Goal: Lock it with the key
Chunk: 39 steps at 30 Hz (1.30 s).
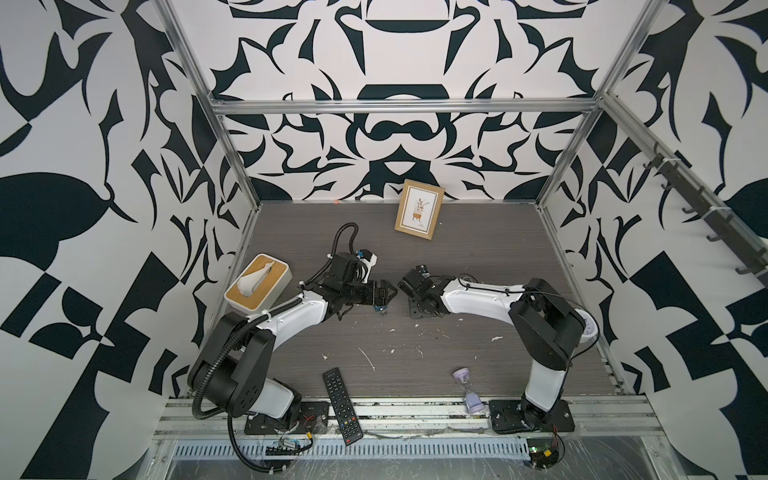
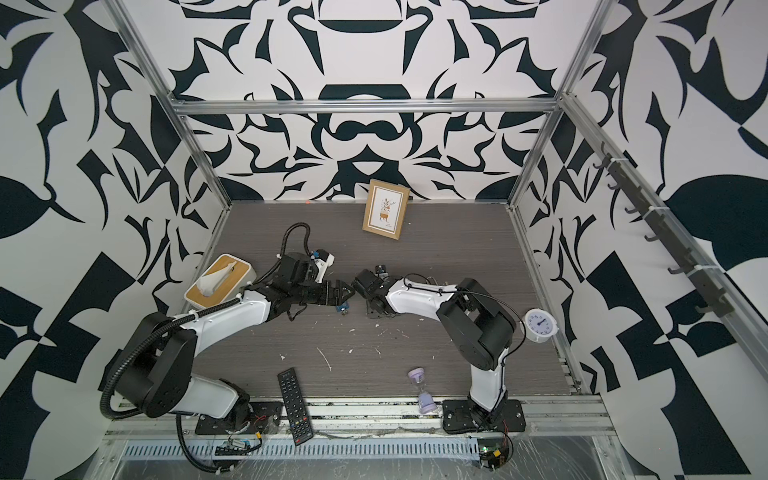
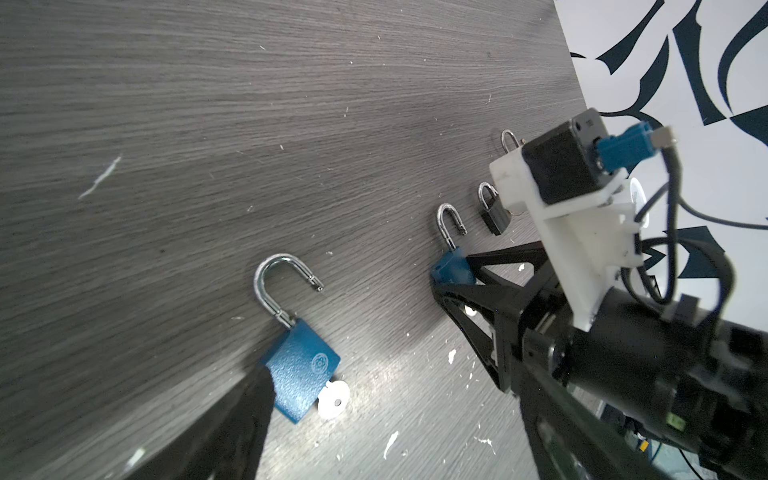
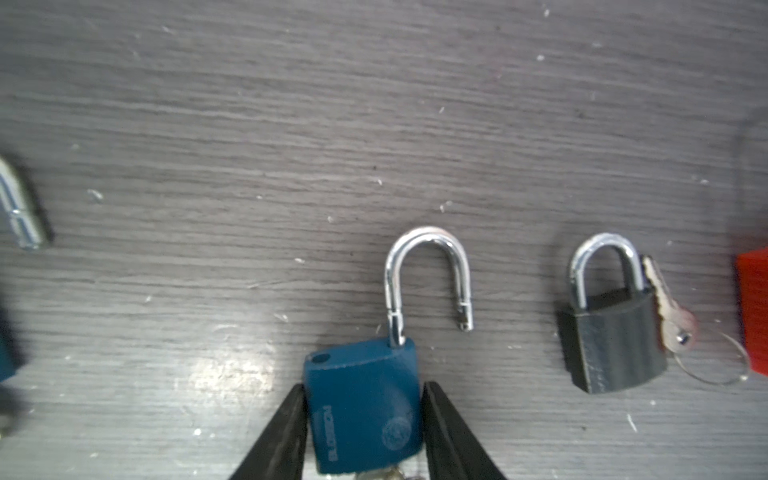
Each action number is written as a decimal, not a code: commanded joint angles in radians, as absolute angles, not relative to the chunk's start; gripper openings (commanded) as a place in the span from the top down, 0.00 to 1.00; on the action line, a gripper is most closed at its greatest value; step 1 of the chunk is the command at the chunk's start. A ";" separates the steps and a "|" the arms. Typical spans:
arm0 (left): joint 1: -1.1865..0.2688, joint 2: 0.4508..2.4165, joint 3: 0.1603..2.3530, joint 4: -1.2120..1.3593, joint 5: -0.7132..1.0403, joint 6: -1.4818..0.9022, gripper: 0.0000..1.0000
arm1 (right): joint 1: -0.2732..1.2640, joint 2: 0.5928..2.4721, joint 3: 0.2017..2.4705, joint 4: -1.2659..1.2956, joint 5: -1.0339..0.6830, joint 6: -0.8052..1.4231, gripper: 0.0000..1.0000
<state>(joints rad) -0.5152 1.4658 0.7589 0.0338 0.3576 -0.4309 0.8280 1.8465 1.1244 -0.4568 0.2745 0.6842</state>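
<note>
Right claw [image 4: 365, 390] grips a blue metal padlock [image 4: 357, 370] by its body, shackle open, on the grey wood-grain surface [image 4: 291, 124]; left claw [image 1: 388, 294] gapes empty beside a second blue padlock [image 3: 299, 370] holding a white-headed key [image 3: 333, 399].

A robotics lab test cell, not a lived-in room. An aluminium extrusion frame [image 1: 399, 106] carries wall panels [image 1: 399, 50] printed with a bold black-and-white pattern, closing in a grey wood-grain tabletop [image 1: 478, 257]. Two white-and-black robot arms, left [image 1: 291, 316] and right [image 1: 482, 291], are bolted through black base plates [image 1: 532, 415] to rails at the front edge, beside a slotted cable duct [image 1: 374, 451] and a bare circuit board [image 1: 542, 453]. Household props lie scattered: tissue box [image 1: 257, 282], picture frame [image 1: 419, 209], remote control [image 1: 342, 405], sand timer [image 1: 467, 390], alarm clock [image 2: 539, 325], hook rail [image 1: 706, 208].
</note>
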 commanded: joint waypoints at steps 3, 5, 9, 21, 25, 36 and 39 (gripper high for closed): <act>-0.510 1.483 0.775 0.041 0.370 -0.438 0.06 | 0.827 1.847 1.107 -0.459 0.242 0.646 0.56; -0.509 1.486 0.776 0.041 0.372 -0.437 0.06 | 0.824 1.848 1.106 -0.457 0.237 0.643 0.60; -0.510 1.490 0.776 0.041 0.371 -0.437 0.06 | 0.818 1.846 1.104 -0.453 0.236 0.632 0.63; -0.502 1.582 0.874 -0.065 0.361 -0.478 0.13 | 0.813 1.634 1.014 -0.322 0.204 0.371 0.77; -0.495 1.607 0.867 0.030 0.474 -0.526 0.14 | 0.813 1.561 1.009 -0.301 0.148 0.274 0.82; -0.492 1.669 0.879 0.260 0.637 -0.713 0.14 | 0.814 1.502 1.061 -0.325 0.084 0.172 0.86; -0.492 1.694 0.874 0.342 0.687 -0.766 0.18 | 0.815 1.503 1.073 -0.338 0.092 0.180 0.87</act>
<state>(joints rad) -0.4965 1.6592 0.8593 0.2081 0.5938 -0.6750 0.8131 1.5265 1.0145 -0.3443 0.1059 0.2005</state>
